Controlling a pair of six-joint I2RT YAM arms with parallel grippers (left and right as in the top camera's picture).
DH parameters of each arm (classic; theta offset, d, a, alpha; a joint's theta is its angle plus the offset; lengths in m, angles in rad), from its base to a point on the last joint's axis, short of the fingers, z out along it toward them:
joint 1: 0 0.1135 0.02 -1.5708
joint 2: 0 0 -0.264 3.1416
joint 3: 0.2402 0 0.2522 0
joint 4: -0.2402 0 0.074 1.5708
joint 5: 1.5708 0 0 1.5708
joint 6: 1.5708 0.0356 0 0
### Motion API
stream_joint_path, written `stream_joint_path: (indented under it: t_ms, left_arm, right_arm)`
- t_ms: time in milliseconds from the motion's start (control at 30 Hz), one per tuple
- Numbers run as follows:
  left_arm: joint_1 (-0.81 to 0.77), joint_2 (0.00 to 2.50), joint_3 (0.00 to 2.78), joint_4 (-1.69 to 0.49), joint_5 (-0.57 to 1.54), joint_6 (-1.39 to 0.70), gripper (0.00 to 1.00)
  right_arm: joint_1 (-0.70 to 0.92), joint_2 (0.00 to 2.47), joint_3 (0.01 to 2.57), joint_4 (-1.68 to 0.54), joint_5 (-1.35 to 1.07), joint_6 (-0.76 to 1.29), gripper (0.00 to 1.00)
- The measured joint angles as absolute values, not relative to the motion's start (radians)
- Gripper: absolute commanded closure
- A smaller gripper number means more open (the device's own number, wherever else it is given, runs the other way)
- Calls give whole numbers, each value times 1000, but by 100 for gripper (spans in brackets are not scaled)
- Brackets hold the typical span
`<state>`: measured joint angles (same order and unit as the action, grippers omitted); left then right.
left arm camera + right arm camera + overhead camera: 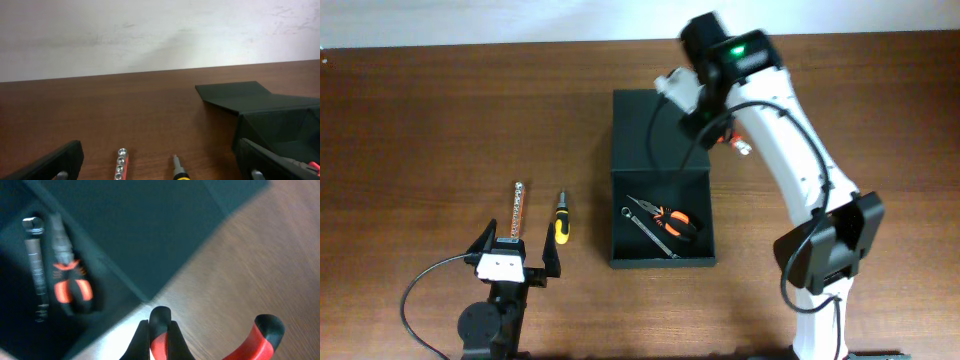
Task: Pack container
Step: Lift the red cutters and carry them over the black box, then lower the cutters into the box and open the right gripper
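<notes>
The container (660,262), a dark box, lies open at the table's middle with its flap lid (655,130) folded back flat. It also shows in the left wrist view (280,120) and the right wrist view (150,235). Inside lie orange-handled pliers (675,220) (70,280) and a wrench (648,232) (35,265). My right gripper (708,125) (160,335) hangs over the lid's right edge, shut on one handle of a red-and-black-handled tool (262,335). My left gripper (518,250) (157,170) is open and empty at the front left.
A socket rail (517,210) (121,162) and a yellow-handled screwdriver (561,222) (177,170) lie on the wooden table just ahead of the left gripper, left of the container. A white wall stands behind the table.
</notes>
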<state>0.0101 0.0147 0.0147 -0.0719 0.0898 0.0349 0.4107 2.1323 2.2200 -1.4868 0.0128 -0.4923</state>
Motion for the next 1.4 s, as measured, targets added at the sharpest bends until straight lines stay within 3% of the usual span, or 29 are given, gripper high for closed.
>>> stream_joint_path:
  t_ms: [533, 1400]
  left_arm:
    - [10, 15, 15, -72, 90, 35, 1]
    - [10, 15, 15, -72, 90, 35, 1]
  right_arm:
    - [662, 2132, 2220, -1667, -35, -386, 96]
    - [667, 2132, 2077, -1524, -134, -348, 96]
